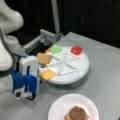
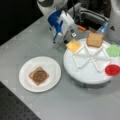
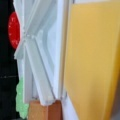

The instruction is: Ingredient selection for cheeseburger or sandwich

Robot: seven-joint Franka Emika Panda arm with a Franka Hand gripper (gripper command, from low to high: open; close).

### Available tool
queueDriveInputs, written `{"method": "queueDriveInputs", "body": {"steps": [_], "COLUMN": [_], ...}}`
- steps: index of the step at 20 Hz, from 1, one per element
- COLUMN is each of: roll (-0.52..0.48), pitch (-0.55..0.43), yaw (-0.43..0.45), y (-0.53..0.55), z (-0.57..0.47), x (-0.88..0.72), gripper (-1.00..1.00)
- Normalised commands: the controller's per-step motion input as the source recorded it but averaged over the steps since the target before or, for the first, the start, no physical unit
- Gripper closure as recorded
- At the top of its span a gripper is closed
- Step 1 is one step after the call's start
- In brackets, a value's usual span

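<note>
No brand, label or readable writing shows on any item. The gripper [image 1: 32, 96] hangs low over the grey worktop [image 2: 75, 105] just off the rim of the white tray [image 1: 82, 71], in a front view [image 2: 58, 41] at the tray's left edge; whether its jaws are apart or together, I cannot tell. Nearest to the jaws is the yellow cheese [image 1: 48, 74], lying flat in the tray section closest to them and filling roughly the right half of the wrist view [image 3: 92, 62]. Beyond the cheese a toast square [image 2: 94, 39] lies in the next section, then the green leaf [image 1: 56, 49] and the red disc [image 1: 76, 50], each in its own section. Away from the jaws, on the worktop, stands a paper plate [image 2: 51, 66] carrying a toast square with the dark patty [image 2: 38, 76] on top. White ridges [image 3: 37, 62] divide the tray's sections. A grey metal fixture [image 1: 46, 37] sits behind the tray.
</note>
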Motion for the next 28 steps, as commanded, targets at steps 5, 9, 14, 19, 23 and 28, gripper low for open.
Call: {"method": "queueDriveInputs", "body": {"steps": [5,9,14,19,23,28], "roll": [0.263,0.257,0.242,0.209,0.207,0.206], "pitch": [-0.102,-0.097,-0.087,-0.058,-0.061,-0.065], "yaw": [0.118,0.093,0.071,0.064,0.075,0.093], "y": [-0.17,-0.12,-0.1,-0.13,-0.14,-0.13], "z": [-0.11,-0.1,-0.09,-0.07,-0.08,-0.09], "x": [0.23,0.23,0.2,0.17,0.16,0.15], "gripper": [-1.0,-1.0,1.0,1.0,1.0,1.0]}}
